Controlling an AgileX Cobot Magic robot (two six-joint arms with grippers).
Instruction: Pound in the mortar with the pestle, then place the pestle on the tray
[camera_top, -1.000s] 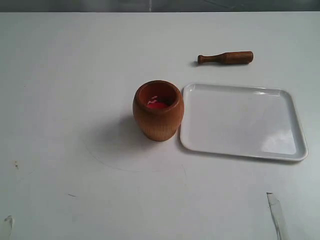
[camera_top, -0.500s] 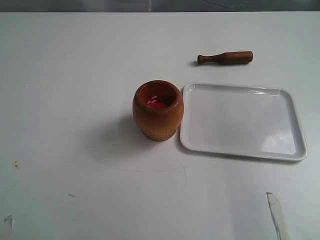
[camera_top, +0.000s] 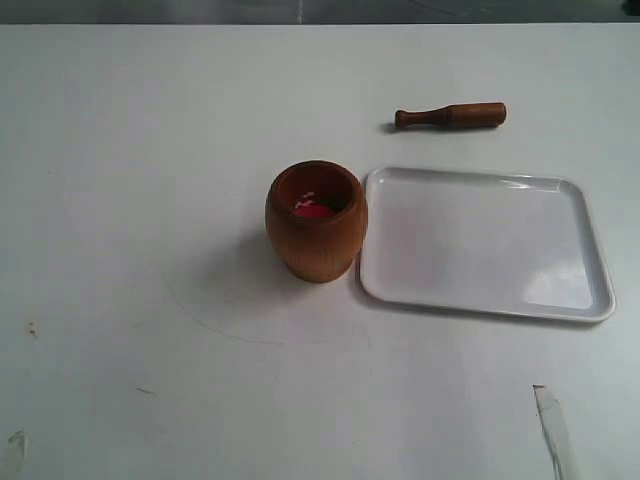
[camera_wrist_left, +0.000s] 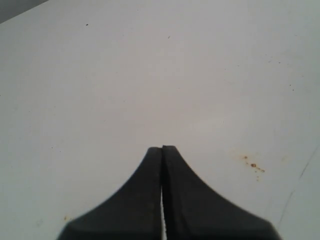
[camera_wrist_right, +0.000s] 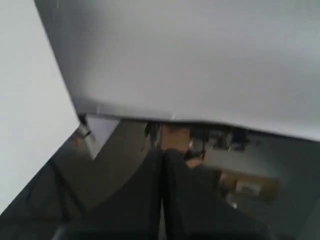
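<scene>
— Where is the mortar (camera_top: 316, 225)?
— Upright near the middle of the counter (camera_top: 130, 150), red bits in its mouth. It stands exactly where it stood a second ago.
— And the rest?
— The tray (camera_top: 480, 311) lies at its 3 o'clock, its rim right beside the mortar's wall; I cannot tell whether they touch. The pestle (camera_top: 452, 115) lies flat at the mortar's 1 o'clock, apart from the tray's far rim, knob toward 9 o'clock, thick end toward 3. Neither has shifted.
— The claws?
— The left claw (camera_wrist_left: 162, 149) has its fingers pressed together on nothing, over speckled counter. The right claw (camera_wrist_right: 162, 151) is likewise closed and holds nothing; its view shows a counter edge with dim, blurred clutter beyond.
— Room to move?
— Bare counter spreads wide from the mortar's 6 o'clock round to 12. The tray's right rim lies near the frame edge at 3 o'clock.
</scene>
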